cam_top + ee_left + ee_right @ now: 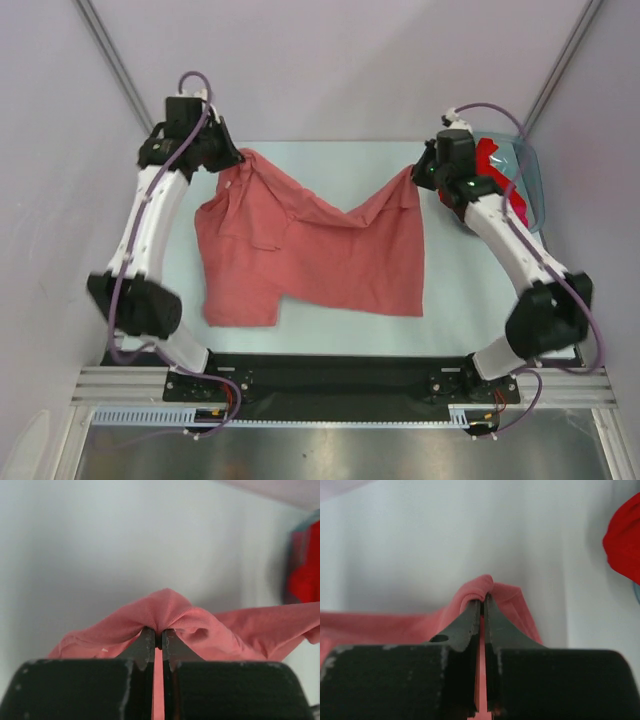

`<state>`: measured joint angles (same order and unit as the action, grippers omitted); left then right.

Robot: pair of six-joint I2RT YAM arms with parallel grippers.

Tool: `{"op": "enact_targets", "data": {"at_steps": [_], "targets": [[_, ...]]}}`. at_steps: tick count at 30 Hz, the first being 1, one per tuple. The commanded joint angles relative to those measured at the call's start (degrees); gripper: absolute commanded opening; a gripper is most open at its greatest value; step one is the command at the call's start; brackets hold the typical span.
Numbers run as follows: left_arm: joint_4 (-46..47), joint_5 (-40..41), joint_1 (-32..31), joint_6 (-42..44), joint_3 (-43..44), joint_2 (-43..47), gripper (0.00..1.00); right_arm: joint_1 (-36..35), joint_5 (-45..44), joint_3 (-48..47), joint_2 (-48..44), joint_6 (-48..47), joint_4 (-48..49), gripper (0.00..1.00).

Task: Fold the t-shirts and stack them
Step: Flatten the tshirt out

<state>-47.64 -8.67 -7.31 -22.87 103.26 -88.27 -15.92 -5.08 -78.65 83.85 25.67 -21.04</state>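
your left gripper [237, 160] is clenched on one end of the salmon t-shirt's [320, 255] far edge and your right gripper [420, 172] is pinched on the other end. the cloth sags between them, with its near part spread out on the table [330, 158]. draw both hands apart evenly to take out that sag, then lay the shirt flat before folding. mind the bin [537, 180] of red t-shirts [490, 160] just beside your right hand.
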Motion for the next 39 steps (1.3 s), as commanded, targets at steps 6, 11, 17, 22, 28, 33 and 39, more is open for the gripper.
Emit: {"op": "enact_targets", "data": {"at_steps": [6,11,17,22,28,33,39], "targets": [[-0.4,10.1,4.0,4.9,11.7,-26.8,0.51,3.4,-3.8,-21.3,26.0,-5.4,-2.2,0.52],[2.3,15.8,3.4,5.2,0.5,-15.1,0.87,3.0,-5.6,-25.5,25.6,-6.8,-20.0,0.75],[3.4,21.7,3.5,-0.9,-29.3,11.0,0.79,-2.9,-5.2,-3.2,9.2,-3.7,-18.4,0.64],[-0.3,23.4,6.6,-14.9,-51.0,29.8,0.69,-6.9,-3.8,11.8,-1.6,5.1,-22.3,0.26],[-6.2,16.7,13.3,-26.8,-61.8,32.3,0.5,-7.1,1.3,21.6,-11.6,9.7,-21.7,0.25],[0.3,12.4,20.1,-24.8,-68.4,30.1,0.45,-7.3,3.6,25.0,-13.2,11.5,-21.9,0.26],[3.4,14.3,22.4,-21.4,-65.8,20.9,0.44,-7.6,4.3,30.3,-17.8,13.8,-20.6,0.26]]}}
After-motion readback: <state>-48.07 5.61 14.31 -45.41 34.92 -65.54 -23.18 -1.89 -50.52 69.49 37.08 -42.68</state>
